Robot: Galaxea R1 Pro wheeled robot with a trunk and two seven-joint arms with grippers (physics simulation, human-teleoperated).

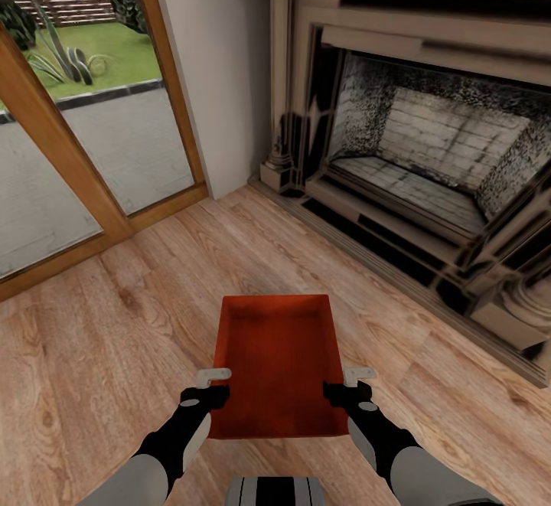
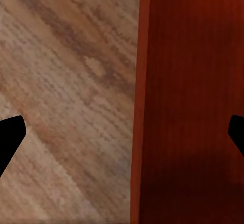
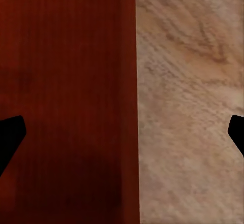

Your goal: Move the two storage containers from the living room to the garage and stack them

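**Red bin between two claws in front of the fireplace**

At the far left of the head view, wood-framed glass doors look out on paving and a strip of grass. A plain white wall stands between the doors and the dark carved fireplace, which fills the right side and runs off the frame at the top and right. Light wood plank floor spreads below all of them.

The left claw sits at the left long wall of the orange-red bin, near its close end. In the left wrist view, the bin's wall runs straight between the two dark fingertips, one over the plank floor and the other over the bin's ribbed bottom. The fingers stand wide apart there, straddling the wall without touching it where they show; I cannot tell whether they press it.

The bin lies flat in the middle of the head view, lidless and empty, its long axis pointing away from the robot. Its close edge shows in full between the two wrists.

The right claw mirrors the left on the bin's right wall. In the right wrist view, the wall again passes between spread fingertips, with floor on one side. Grip cannot be told here either.

No writing or label shows anywhere. The robot's trunk is cut off at the bottom edge.
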